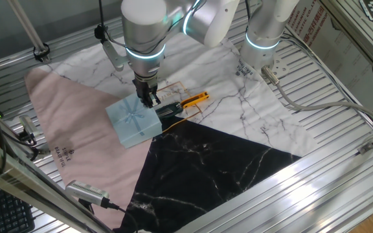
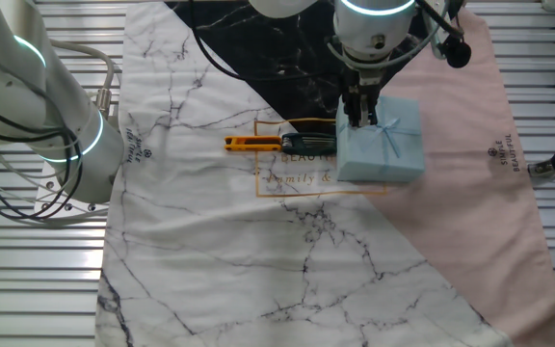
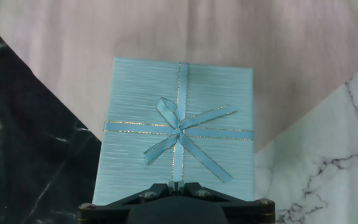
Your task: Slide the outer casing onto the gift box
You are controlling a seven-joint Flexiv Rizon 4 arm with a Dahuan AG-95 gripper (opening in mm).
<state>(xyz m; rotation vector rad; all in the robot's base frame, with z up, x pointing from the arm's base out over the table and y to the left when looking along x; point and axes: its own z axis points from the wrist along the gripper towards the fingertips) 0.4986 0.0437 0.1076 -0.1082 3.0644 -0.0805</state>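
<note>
The outer casing (image 1: pixel 133 122) (image 2: pixel 383 143) (image 3: pixel 179 124) is a pale blue square sleeve with a ribbon cross and bow on top. It lies flat where the pink, black and white cloths meet. My gripper (image 1: pixel 149 98) (image 2: pixel 359 116) (image 3: pixel 176 184) stands upright at the casing's edge on the tool side. Its fingers are shut together, above the middle of that edge where the ribbon runs over. Nothing shows between the fingers. The gift box is hidden; no teal tray shows in any view.
A black tool with a yellow-orange handle (image 1: pixel 193 100) (image 2: pixel 253 145) lies right beside the casing, behind my fingers. A second arm's base (image 1: pixel 264 32) (image 2: pixel 27 106) stands at the table's side. Metal rails (image 1: pixel 342 162) frame the table, with cables along them.
</note>
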